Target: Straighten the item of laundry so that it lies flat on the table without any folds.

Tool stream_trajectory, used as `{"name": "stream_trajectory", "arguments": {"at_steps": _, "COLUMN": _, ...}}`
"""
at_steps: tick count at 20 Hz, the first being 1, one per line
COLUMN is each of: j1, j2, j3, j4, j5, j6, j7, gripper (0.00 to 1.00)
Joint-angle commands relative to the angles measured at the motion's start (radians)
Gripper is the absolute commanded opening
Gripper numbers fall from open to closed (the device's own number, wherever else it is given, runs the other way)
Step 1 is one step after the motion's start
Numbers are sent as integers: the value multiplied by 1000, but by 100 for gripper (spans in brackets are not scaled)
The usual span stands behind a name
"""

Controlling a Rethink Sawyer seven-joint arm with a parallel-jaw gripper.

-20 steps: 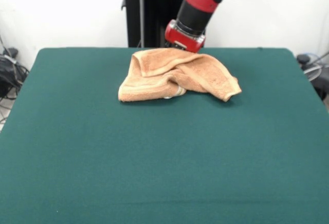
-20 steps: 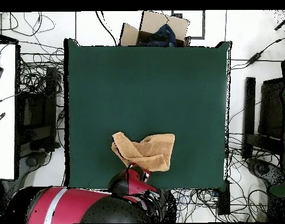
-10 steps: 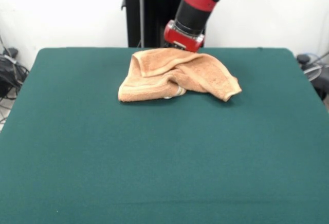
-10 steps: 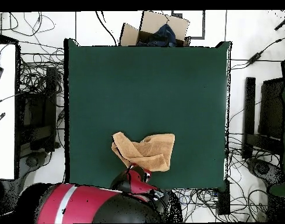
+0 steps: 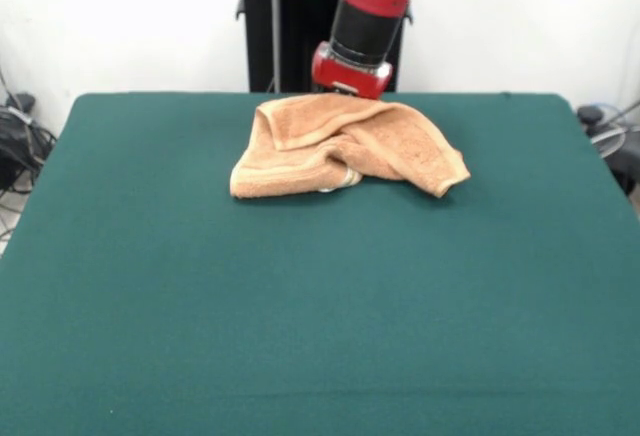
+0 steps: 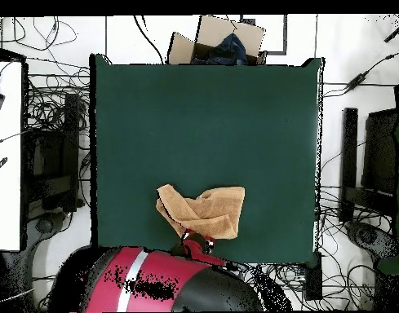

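Note:
The peach-orange item of laundry (image 5: 340, 146) lies crumpled on the green table (image 5: 300, 306), near its far edge and a little right of centre. One layer is folded over the top and one corner sticks out to the right. In the overhead view the same towel (image 6: 204, 212) sits close to the table's (image 6: 202, 122) bottom edge. My gripper (image 5: 346, 82) hangs just behind the towel's far edge, its tip hidden by the cloth. From overhead the gripper (image 6: 196, 240) shows at the towel's lower edge, under the red arm.
A black pedestal column (image 5: 290, 16) rises behind the table. An open cardboard box (image 6: 219, 41) stands beyond the table's top edge in the overhead view. Cables and dark equipment (image 6: 374, 175) lie on the floor on both sides.
The arm's wrist has shifted slightly left and up in the front view, and the arm has swung further over the table edge from overhead. The towel has not moved.

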Motion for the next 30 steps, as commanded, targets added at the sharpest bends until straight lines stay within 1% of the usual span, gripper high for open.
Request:
{"name": "stream_trajectory", "arguments": {"at_steps": 1, "j1": -21, "j2": 121, "j3": 112, "j4": -303, "j5": 77, "j6": -4, "j7": 148, "gripper": 100}}
{"name": "stream_trajectory", "arguments": {"at_steps": 3, "j1": -14, "j2": 118, "j3": 108, "j4": -305, "j5": 79, "j6": 11, "j7": 141, "gripper": 100}}
{"name": "stream_trajectory", "arguments": {"at_steps": 7, "j1": 11, "j2": 106, "j3": 95, "j4": -293, "j5": 119, "j6": 63, "j7": 142, "gripper": 100}}
{"name": "stream_trajectory", "arguments": {"at_steps": 8, "j1": 15, "j2": 100, "j3": 96, "j4": -288, "j5": 134, "j6": 102, "j7": 143, "gripper": 100}}
{"name": "stream_trajectory", "arguments": {"at_steps": 10, "j1": 31, "j2": 90, "j3": 87, "j4": -274, "j5": 159, "j6": 141, "j7": 150, "gripper": 100}}
{"name": "stream_trajectory", "arguments": {"at_steps": 13, "j1": 55, "j2": 73, "j3": 72, "j4": -256, "j5": 184, "j6": 186, "j7": 157, "gripper": 100}}
{"name": "stream_trajectory", "arguments": {"at_steps": 16, "j1": 70, "j2": 40, "j3": 60, "j4": -235, "j5": 203, "j6": 262, "j7": 155, "gripper": 100}}
{"name": "stream_trajectory", "arguments": {"at_steps": 24, "j1": 75, "j2": -74, "j3": 44, "j4": -157, "j5": 183, "j6": 385, "j7": 158, "gripper": 100}}
{"name": "stream_trajectory", "arguments": {"at_steps": 30, "j1": 88, "j2": -147, "j3": 27, "j4": -124, "j5": 170, "j6": 472, "j7": 164, "gripper": 100}}
